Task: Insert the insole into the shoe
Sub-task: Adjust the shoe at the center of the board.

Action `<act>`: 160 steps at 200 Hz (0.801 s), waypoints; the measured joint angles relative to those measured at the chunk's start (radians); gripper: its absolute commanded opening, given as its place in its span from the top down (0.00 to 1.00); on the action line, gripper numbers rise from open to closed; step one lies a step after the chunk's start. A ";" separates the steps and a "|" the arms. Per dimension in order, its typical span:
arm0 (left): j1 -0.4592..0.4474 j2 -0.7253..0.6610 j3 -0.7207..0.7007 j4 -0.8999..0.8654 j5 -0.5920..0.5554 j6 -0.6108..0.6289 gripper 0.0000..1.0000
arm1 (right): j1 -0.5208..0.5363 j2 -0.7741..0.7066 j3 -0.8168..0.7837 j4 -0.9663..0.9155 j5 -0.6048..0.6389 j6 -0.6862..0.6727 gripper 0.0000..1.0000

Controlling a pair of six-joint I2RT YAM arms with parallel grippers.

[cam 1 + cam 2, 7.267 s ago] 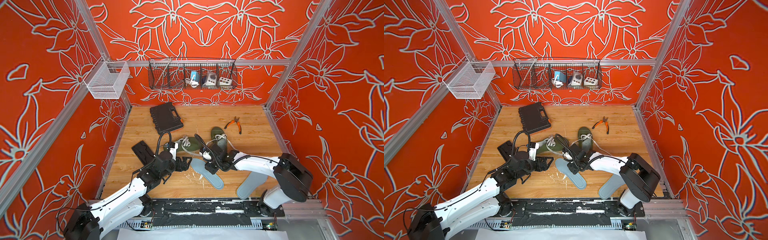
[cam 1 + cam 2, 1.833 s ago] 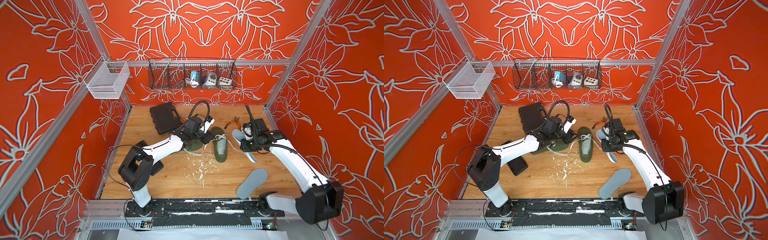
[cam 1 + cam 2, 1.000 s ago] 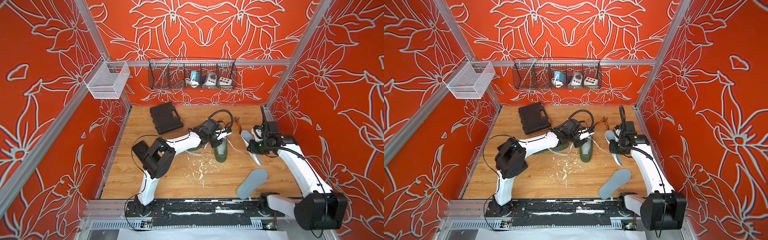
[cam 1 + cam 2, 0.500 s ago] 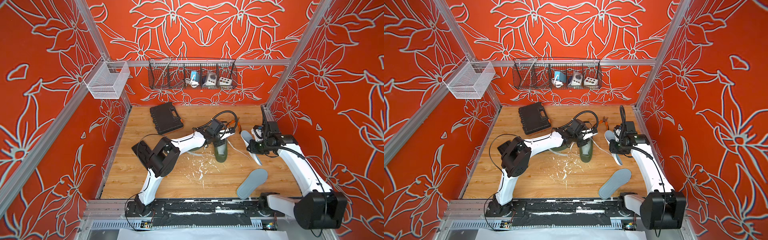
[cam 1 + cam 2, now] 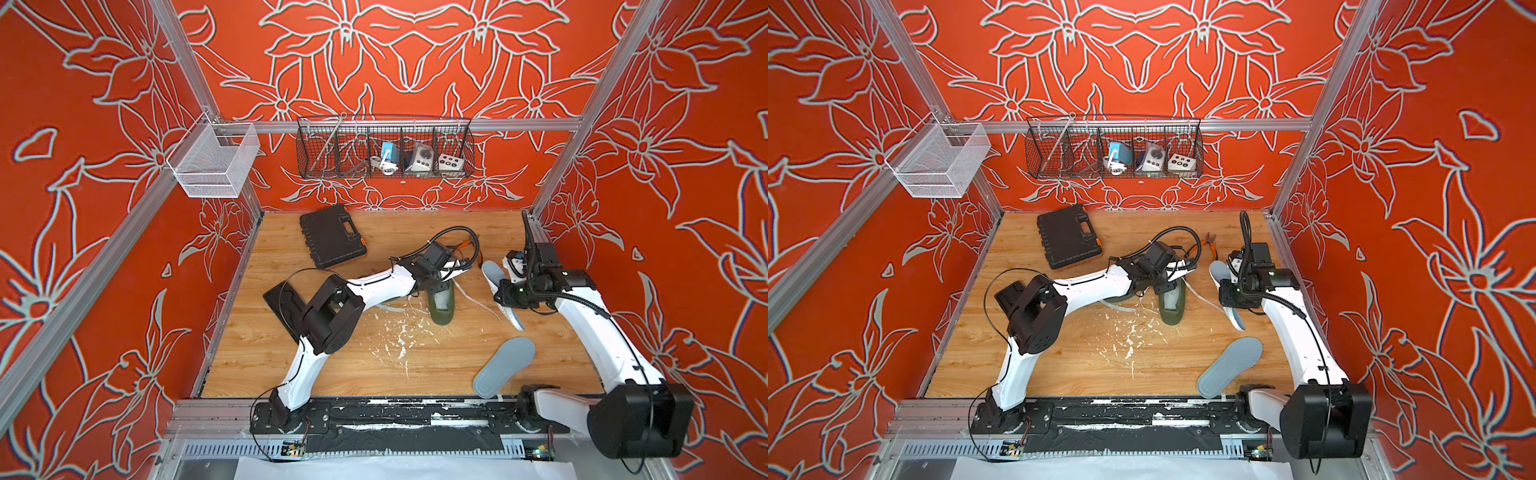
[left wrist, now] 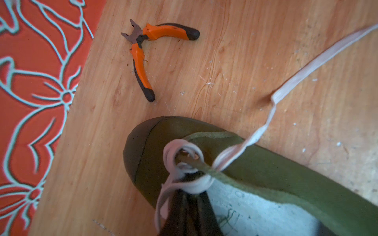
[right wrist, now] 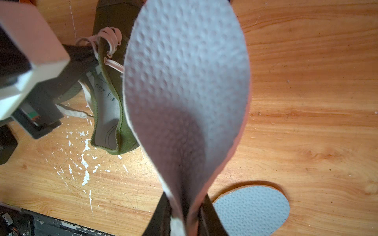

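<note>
An olive green shoe (image 5: 441, 300) (image 5: 1172, 306) (image 6: 266, 173) lies mid-table, its pale lining (image 7: 108, 106) showing through the opening. My left gripper (image 6: 189, 206) (image 5: 436, 283) is shut on the shoe's upper edge beside the knotted white lace (image 6: 184, 163). To the right of the shoe my right gripper (image 7: 185, 216) (image 5: 505, 297) is shut on the middle of a grey dimpled insole (image 7: 186, 81) (image 5: 492, 272), pinching it into a fold. It holds the insole above the table, and its ends stick out both ways.
A second grey insole (image 5: 505, 365) (image 7: 251, 208) lies near the front right. Orange pliers (image 6: 141, 61) (image 5: 1210, 245) lie behind the shoe, near the back wall. A black case (image 5: 332, 241) sits at the back left. Another green shoe (image 5: 1121, 297) lies under my left arm. White flecks (image 5: 399, 340) litter the wood.
My left gripper's jaws have closed on the shoe's edge by the lace. The right arm, still holding the insole, has hardly moved.
</note>
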State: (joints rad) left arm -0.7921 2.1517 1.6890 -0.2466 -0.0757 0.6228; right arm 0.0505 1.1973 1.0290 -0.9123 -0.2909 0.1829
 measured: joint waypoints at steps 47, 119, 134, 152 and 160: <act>0.000 0.077 0.216 -0.212 0.000 -0.084 1.00 | 0.000 0.000 0.001 -0.007 0.000 -0.010 0.81; 0.069 0.168 0.541 -0.551 0.227 -0.344 1.00 | 0.000 0.025 0.087 -0.065 0.001 -0.045 0.83; 0.093 0.169 0.561 -0.584 0.297 -0.407 1.00 | 0.000 0.033 0.108 -0.081 0.005 -0.061 0.84; 0.119 0.169 0.569 -0.607 0.375 -0.484 1.00 | 0.005 0.043 0.128 -0.098 0.019 -0.076 0.85; 0.128 0.169 0.569 -0.615 0.404 -0.515 1.00 | 0.010 0.049 0.137 -0.108 0.029 -0.085 0.85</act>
State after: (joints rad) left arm -0.6640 2.3211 2.2581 -0.8612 0.3279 0.1074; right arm 0.0601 1.2465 1.1656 -1.0206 -0.2619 0.0978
